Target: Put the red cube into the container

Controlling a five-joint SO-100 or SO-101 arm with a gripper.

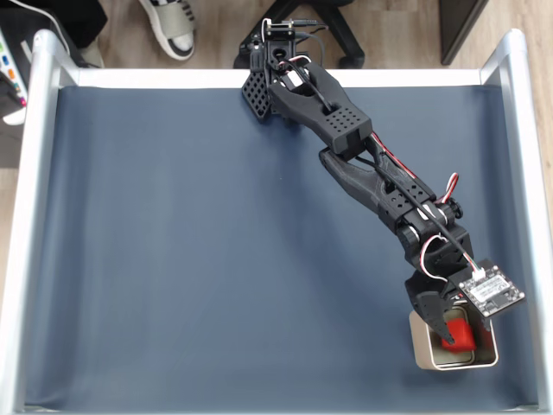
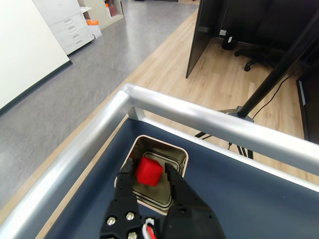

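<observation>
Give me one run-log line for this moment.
gripper: opening | position: above open container, near table's corner rail | red cube: released | next: likely close jaws

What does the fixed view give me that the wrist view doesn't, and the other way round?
Fixed view: the whole black arm reaching across the dark blue mat, and a sandalled foot beyond the frame.
Wrist view: the wooden floor and a white drawer cabinet past the silver rail.
Both: the gripper with its fingers open, and the small bright red cube in the square silvery-beige tin container.
</observation>
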